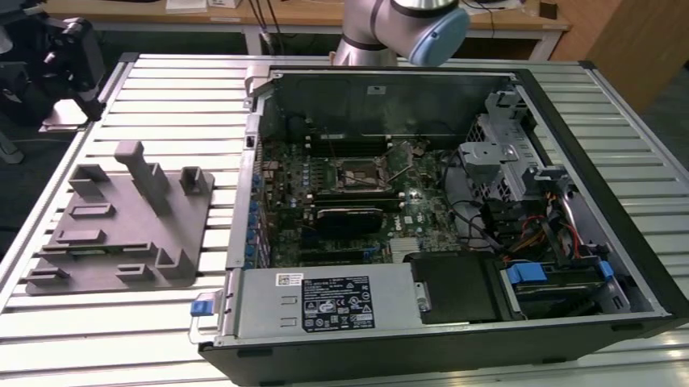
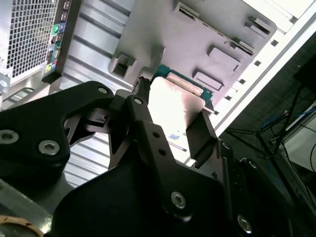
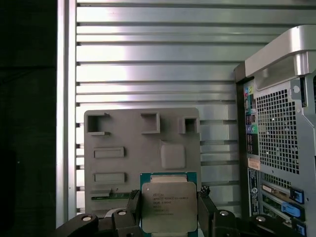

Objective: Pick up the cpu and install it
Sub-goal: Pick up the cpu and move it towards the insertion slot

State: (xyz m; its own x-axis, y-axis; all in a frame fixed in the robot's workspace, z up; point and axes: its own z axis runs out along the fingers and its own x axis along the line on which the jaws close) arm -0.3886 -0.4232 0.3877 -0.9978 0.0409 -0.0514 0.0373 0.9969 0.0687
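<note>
Silvery cpu (image 3: 169, 210) in tool (image 3: 169, 200) grip

Silvery cpu (image 3: 169, 206) between black jaws, over grey fixture tray (image 3: 118, 168) on slatted table (image 3: 148, 49), computer case (image 3: 279, 123) beside

The arm (image 1: 372, 32) shows at twelve o'clock in the exterior view. A silver-grey link runs up out of frame there, and a joint with a pale blue cap (image 1: 440, 36) sits at about three o'clock from it.

In the first wrist view the gripper (image 3: 169, 215) is clamped on the cpu (image 3: 169, 202), with one of its black fingers (image 3: 133, 210) pressed against each of two opposite edges. The chip's flat metal face is turned toward that camera.

In the second wrist view the jaws stand close together around the chip. Behind them are black linkage bars (image 2: 153, 143), joined with screws, which spread back to the broad black gripper body.
</note>
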